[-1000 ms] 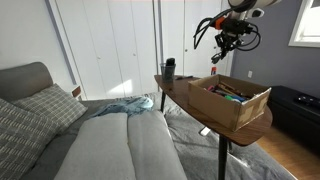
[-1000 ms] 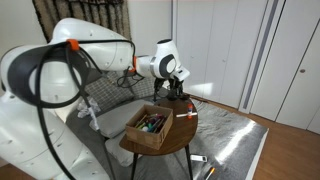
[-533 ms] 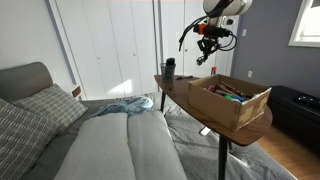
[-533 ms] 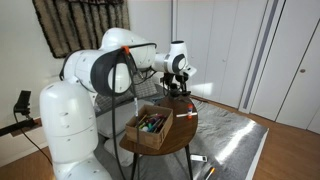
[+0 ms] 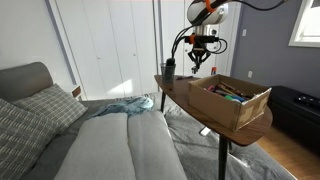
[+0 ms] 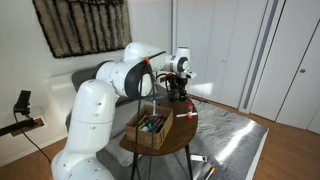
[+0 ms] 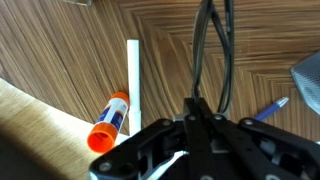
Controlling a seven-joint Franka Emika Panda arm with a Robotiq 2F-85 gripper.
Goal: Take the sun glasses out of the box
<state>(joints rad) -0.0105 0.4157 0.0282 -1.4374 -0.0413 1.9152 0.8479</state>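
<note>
Set in a room with white sliding closet doors (image 5: 110, 45) and a grey sofa bed (image 5: 110, 145), at a round wooden tabletop (image 5: 255, 132) on several dark legs. Note on that tabletop the large rectangular brown cardboard box (image 5: 238, 103), filled with pens and other small items, and the dark cylindrical cup (image 5: 169, 68) near the far rim.

Locate the black Robotiq gripper (image 5: 200, 58) above the tabletop, between cup and box and clear of the box walls. In the wrist view, read the jaws as pinched nearly together on the thin black-framed sun glasses (image 7: 228, 55), which are outside the box and project beyond the fingertips. Judge the long axis of the frame as running straight away from the fingertips.

Observe below, in the wrist view, bare wood with a white stick (image 7: 134, 80), an orange-capped glue stick (image 7: 108, 122) and a blue pen (image 7: 272, 106), all apart from the frame.

For the coming move, expect a release high above free wood on the cup side of the box, away from glue stick and white stick. Treat as the placement stage, with extraction judged complete and release pending
</note>
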